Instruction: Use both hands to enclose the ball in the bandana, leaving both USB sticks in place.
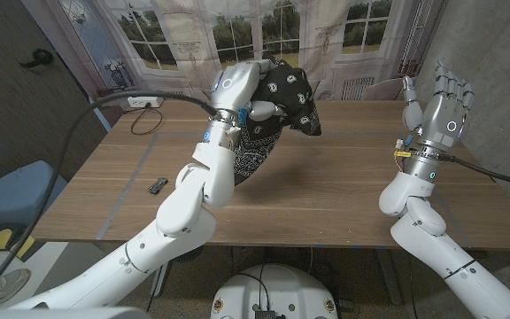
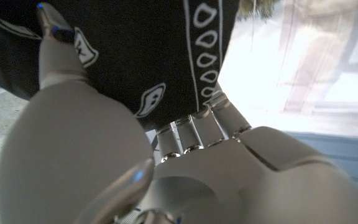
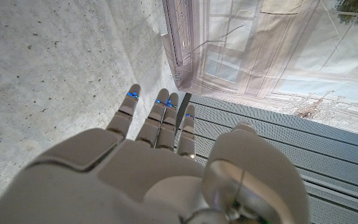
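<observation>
a usb stick (image 1: pixel 156 185) is seen lying flat on the wooden table (image 1: pixel 343 186), close to the near edge on the robot's left side and just beside the left forearm. farther in, the left hand (image 1: pixel 237 89) is raised above the table's middle and is clamped on the black bandana (image 1: pixel 282 97), which is bunched at the fingers and hangs down in a loose fold behind the wrist, clear of the tabletop. in the left wrist view the white-printed cloth (image 2: pixel 148 56) is shown pressed against the fingers (image 2: pixel 194 134). whether the ball is wrapped inside cannot be told. on the robot's right, the right hand (image 1: pixel 441 102) is held upright above the table's far corner, fingers (image 3: pixel 160 118) apart and holding nothing. curtained windows (image 1: pixel 264 27) are seen beyond the table.
</observation>
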